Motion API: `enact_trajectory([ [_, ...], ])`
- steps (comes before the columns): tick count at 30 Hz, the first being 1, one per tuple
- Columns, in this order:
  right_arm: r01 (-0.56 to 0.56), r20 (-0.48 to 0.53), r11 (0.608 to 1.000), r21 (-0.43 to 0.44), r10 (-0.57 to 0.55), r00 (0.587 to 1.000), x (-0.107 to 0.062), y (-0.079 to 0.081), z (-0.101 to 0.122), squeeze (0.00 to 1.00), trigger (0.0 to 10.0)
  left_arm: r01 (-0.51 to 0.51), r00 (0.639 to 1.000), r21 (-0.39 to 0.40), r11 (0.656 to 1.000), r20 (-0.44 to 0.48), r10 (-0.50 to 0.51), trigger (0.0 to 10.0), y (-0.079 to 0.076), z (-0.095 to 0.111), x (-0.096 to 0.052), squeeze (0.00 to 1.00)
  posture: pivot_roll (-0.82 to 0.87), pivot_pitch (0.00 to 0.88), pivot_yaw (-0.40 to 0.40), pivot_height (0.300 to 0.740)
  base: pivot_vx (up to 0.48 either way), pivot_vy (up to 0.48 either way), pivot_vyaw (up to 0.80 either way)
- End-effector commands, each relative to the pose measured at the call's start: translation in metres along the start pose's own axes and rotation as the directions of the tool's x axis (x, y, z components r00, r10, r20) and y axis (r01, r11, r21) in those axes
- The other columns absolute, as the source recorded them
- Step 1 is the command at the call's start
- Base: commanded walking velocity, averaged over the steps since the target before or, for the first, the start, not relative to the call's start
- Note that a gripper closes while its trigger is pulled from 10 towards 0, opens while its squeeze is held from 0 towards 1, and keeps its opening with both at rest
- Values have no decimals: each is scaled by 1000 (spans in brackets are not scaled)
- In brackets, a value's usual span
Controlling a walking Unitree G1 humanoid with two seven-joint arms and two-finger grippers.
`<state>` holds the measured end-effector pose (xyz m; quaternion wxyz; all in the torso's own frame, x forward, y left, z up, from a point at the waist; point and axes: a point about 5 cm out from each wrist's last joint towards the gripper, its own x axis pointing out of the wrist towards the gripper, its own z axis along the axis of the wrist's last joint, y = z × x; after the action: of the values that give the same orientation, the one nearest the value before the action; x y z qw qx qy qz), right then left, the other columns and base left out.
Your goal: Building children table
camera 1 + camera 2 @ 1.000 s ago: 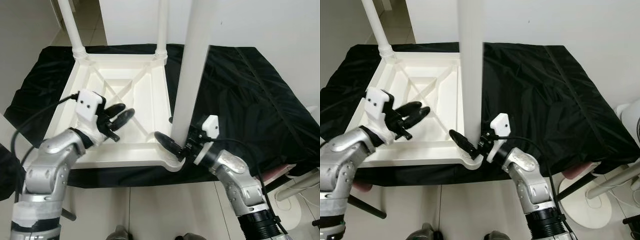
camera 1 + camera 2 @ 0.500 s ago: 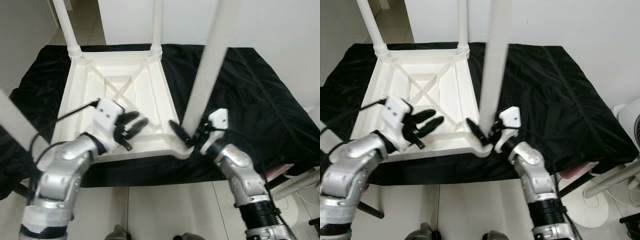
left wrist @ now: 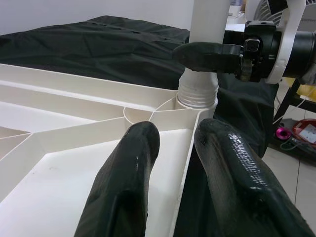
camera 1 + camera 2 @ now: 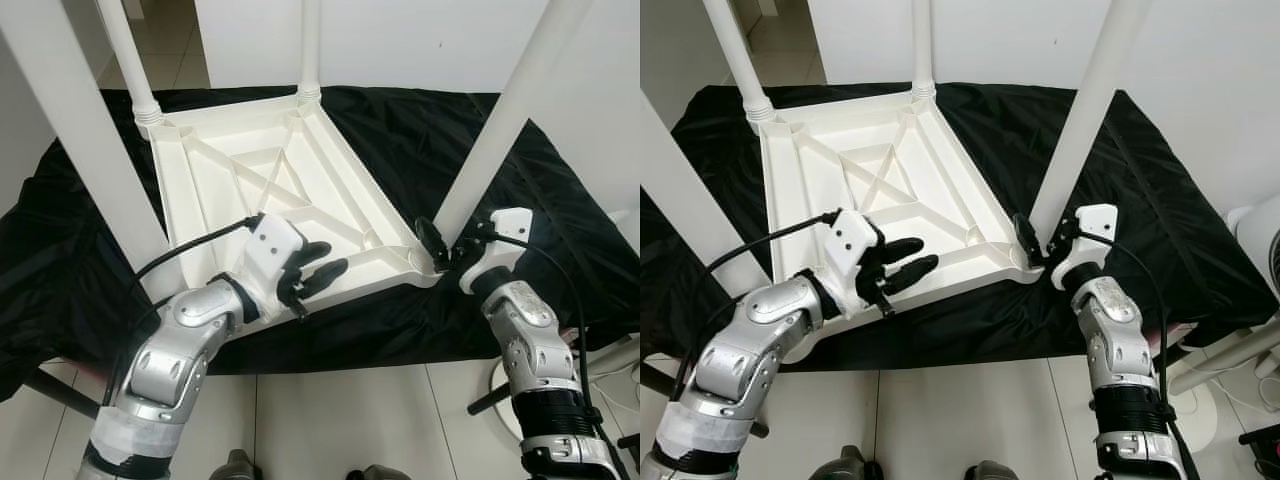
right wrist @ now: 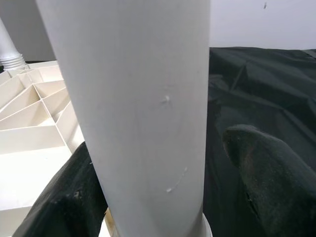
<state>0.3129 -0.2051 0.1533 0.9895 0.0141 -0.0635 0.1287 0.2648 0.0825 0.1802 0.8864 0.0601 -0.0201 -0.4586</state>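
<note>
You have the white plastic children's table (image 4: pixel 290 200) lying upside down in the middle of the head views, its ribbed underside facing up like a shallow tray, resting on the black cloth (image 4: pixel 520 200) that covers the surface beneath it. Nothing loose lies in the recessed panels between its crossed ribs. Four white round legs rise from its corners: one at the upper left of the frame (image 4: pixel 125 55), one at upper centre (image 4: pixel 310 45), a thick one along the left edge (image 4: pixel 85 140), and one at the right (image 4: pixel 500 125). Your right gripper (image 4: pixel 437 248) sits at centre right, open around the base of that right-hand leg just above its threaded socket; in the right wrist view the two black fingers (image 5: pixel 264 168) lie on either side of the white tube. Your left gripper (image 4: pixel 315 278) is at lower centre of the left eye view, at the table's near rim; in the left wrist view one black finger (image 3: pixel 131 168) lies over the inside of the tray and the other outside the rim, parted, and you cannot tell whether they pinch the edge. White floor tiles (image 4: pixel 330 420) fill the bottom of the frame.
</note>
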Motion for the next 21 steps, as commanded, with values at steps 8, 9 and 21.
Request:
enact_trajectory([
  [8, -89, -67, 993, -78, 84, 994, -13, -3, -13, 0, 10000, -33, 998, 5, 999, -55, 33, 10000, -7, -1, 7, 0, -90, 60, 12, 740, 0, 0, 0],
  [9, -89, -67, 993, -78, 84, 994, -13, -3, -13, 0, 10000, -33, 998, 5, 999, -55, 33, 10000, -7, -1, 7, 0, -90, 60, 12, 740, 0, 0, 0],
  [21, -295, -113, 941, -163, 279, 954, 1, -20, 0, 0, 10000, 11, 997, 112, 994, -78, -2, 10000, -32, -3, 23, 0, -86, 72, 7, 740, 0, 0, 0],
])
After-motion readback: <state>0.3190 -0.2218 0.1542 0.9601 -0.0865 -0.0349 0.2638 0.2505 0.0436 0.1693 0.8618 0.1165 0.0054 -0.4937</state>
